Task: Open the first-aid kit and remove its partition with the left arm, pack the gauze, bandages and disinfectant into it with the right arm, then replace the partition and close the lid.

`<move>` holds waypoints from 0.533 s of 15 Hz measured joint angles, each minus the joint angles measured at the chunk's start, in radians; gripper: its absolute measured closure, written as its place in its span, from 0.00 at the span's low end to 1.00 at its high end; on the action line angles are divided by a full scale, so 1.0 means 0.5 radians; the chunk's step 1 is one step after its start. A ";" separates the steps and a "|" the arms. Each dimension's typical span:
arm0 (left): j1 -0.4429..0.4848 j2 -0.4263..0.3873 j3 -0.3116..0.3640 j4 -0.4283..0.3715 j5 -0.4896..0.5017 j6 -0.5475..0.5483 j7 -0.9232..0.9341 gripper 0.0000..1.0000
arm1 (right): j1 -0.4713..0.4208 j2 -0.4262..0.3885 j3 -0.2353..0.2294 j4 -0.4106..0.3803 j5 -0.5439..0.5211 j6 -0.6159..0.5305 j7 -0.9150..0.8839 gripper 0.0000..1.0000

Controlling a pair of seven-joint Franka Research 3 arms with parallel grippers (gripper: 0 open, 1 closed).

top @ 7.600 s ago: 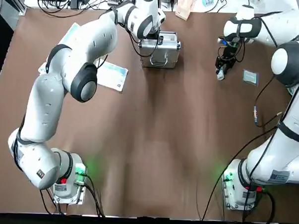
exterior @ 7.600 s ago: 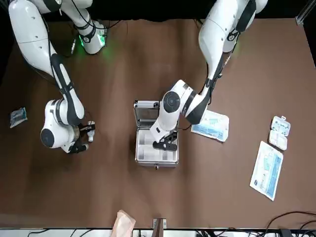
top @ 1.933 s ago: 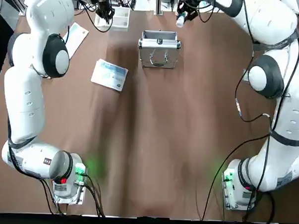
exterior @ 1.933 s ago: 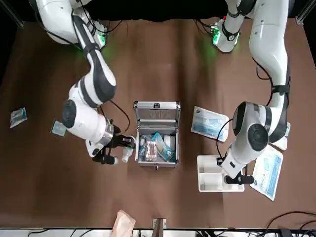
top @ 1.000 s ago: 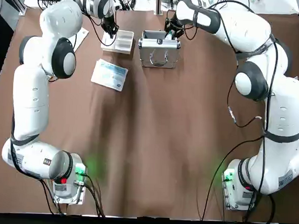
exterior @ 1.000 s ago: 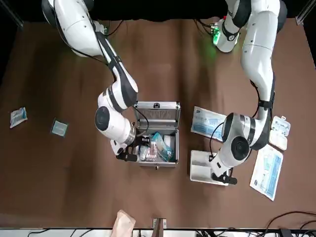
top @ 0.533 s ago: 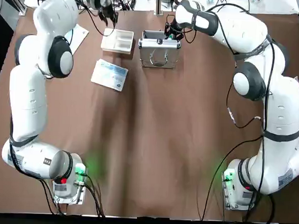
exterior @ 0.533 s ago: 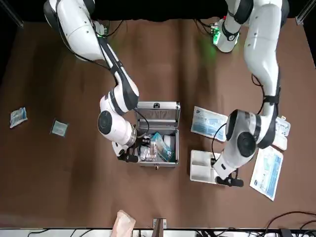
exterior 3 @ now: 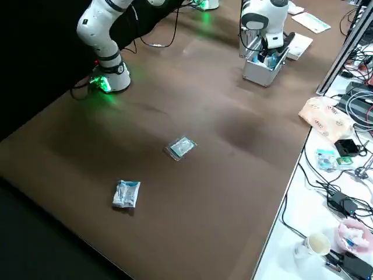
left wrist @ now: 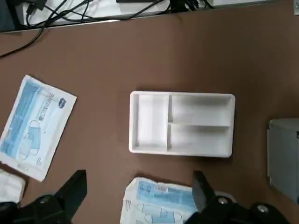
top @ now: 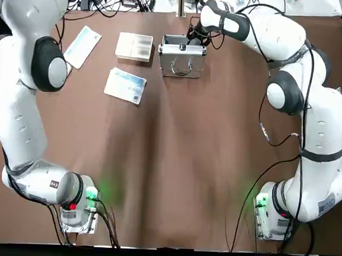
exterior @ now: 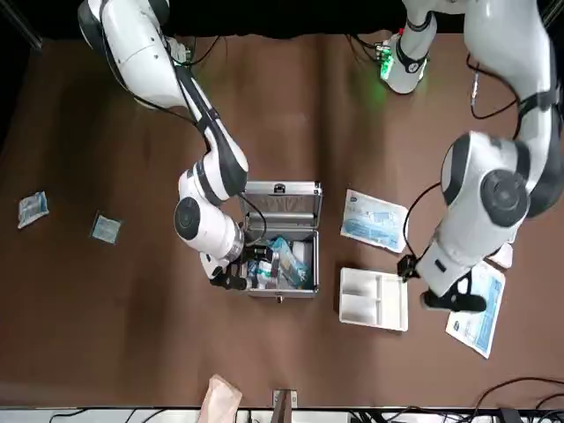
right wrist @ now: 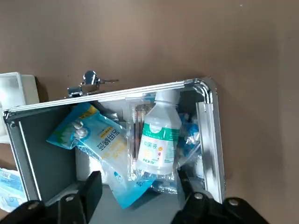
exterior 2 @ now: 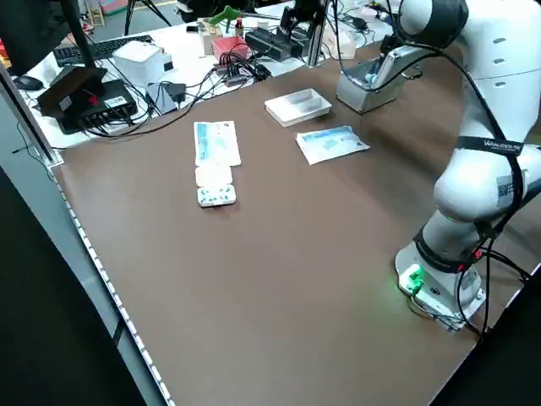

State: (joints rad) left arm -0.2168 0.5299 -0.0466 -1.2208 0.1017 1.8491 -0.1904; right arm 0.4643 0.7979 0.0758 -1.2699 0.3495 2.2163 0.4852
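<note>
Two claws hang released: our right claw (right wrist: 135,198) over the disinfectant (right wrist: 158,135) inside the first-aid kit (right wrist: 210,135), our left claw (left wrist: 138,196) above the partition (left wrist: 181,123) on the worktop; light, stiff, best gripped by a wall.

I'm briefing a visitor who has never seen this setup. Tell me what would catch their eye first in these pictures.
First, the open first-aid kit at the table's far middle, stuffed with packets and the disinfectant lying on top, the right gripper hovering open over it. Next, the white partition lying empty on the brown table beside the kit, with the left gripper open above it.
</note>
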 joint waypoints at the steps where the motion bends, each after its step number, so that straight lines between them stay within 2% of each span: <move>1: 0.000 -0.043 0.000 0.000 0.000 -0.047 0.000 0.00 | 0.000 0.000 0.000 0.001 0.000 -0.001 0.000 0.26; 5: 0.000 -0.234 0.001 0.000 0.000 -0.245 0.003 0.00 | -0.011 -0.007 -0.014 0.010 0.001 -0.001 0.004 0.23; 8: -0.001 -0.362 -0.001 -0.002 0.000 -0.361 0.006 0.00 | -0.064 -0.040 -0.041 0.031 0.001 -0.041 0.018 0.11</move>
State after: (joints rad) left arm -0.2175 0.3487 -0.0471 -1.2219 0.1017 1.6686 -0.1875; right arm 0.4324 0.7780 0.0552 -1.2546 0.3499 2.1957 0.4943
